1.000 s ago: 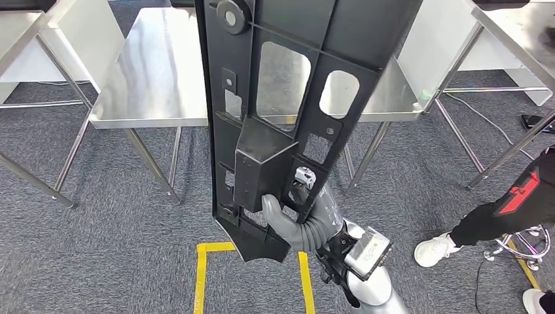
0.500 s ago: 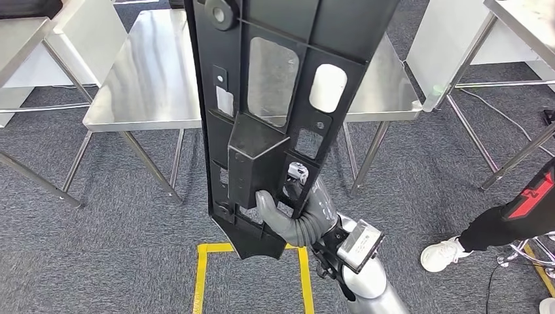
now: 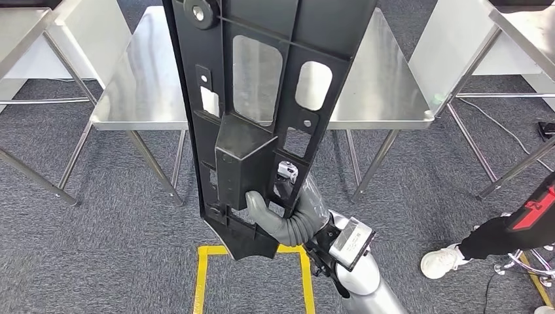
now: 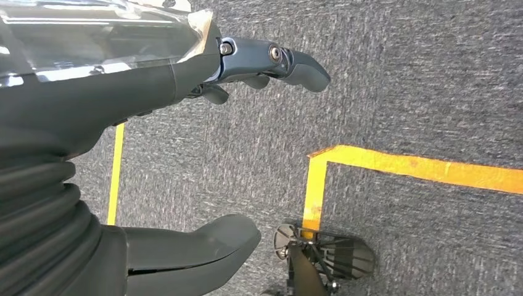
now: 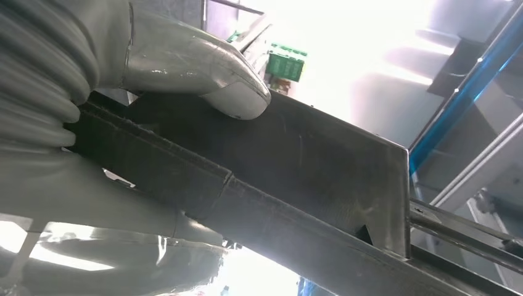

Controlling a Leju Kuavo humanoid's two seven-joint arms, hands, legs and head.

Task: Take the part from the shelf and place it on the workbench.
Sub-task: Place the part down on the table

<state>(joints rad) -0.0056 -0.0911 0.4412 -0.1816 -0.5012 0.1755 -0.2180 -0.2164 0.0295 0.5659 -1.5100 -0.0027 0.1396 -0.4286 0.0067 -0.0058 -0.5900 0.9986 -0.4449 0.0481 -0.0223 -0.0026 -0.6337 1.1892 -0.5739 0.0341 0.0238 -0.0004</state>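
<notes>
Your robot's right hand (image 3: 285, 212) grips the long black part (image 3: 262, 98) near its lower end, thumb wrapped round the raised block on the panel's face, the other fingers hidden behind it. The silver right forearm rises from below, wrist bent up so the part stands nearly upright and tilted slightly, stretching far above the fingers and past the top of the head view. In the right wrist view the grey thumb (image 5: 210, 74) presses flat on the dark edge of the part (image 5: 296, 185). Beyond the fingers, seen through the part's cut-outs, stands a steel workbench (image 3: 386, 85). Your left hand (image 4: 185, 154) hangs over grey carpet and yellow floor tape (image 4: 382, 163), fingers apart, holding nothing.
</notes>
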